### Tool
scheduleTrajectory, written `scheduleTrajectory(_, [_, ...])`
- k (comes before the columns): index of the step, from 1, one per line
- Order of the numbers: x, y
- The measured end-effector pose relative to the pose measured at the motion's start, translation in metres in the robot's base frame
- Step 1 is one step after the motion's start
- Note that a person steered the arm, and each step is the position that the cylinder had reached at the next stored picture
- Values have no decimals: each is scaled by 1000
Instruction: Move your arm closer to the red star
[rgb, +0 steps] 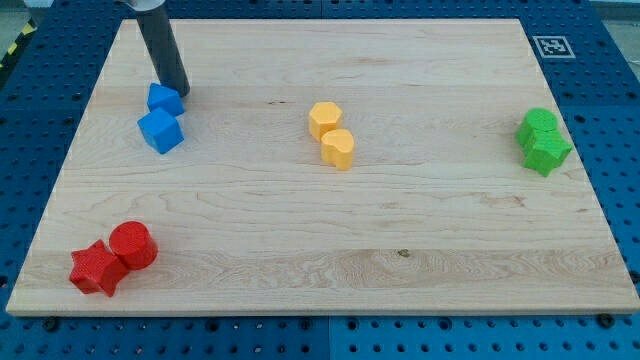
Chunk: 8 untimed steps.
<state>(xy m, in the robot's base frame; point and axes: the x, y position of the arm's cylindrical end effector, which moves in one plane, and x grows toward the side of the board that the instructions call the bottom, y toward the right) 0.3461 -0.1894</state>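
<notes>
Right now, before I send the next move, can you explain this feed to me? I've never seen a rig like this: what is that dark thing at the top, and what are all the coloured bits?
There is one camera picture, looking down on a wooden board; where the camera is mounted is not on record. The dark rod is the end of the robot arm. It has no gripper and holds nothing; it only pushes blocks by sliding. My tip sits at the view's upper left, right beside the upper blue block, with a second blue block just below. Two yellow blocks sit mid-board and two green blocks at the right. The red star lies at the lower left, touching a red cylinder, well away from my tip.
</notes>
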Motion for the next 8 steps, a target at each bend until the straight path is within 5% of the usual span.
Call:
scheduleTrajectory(4, [2,47])
scheduleTrajectory(8, [94,78])
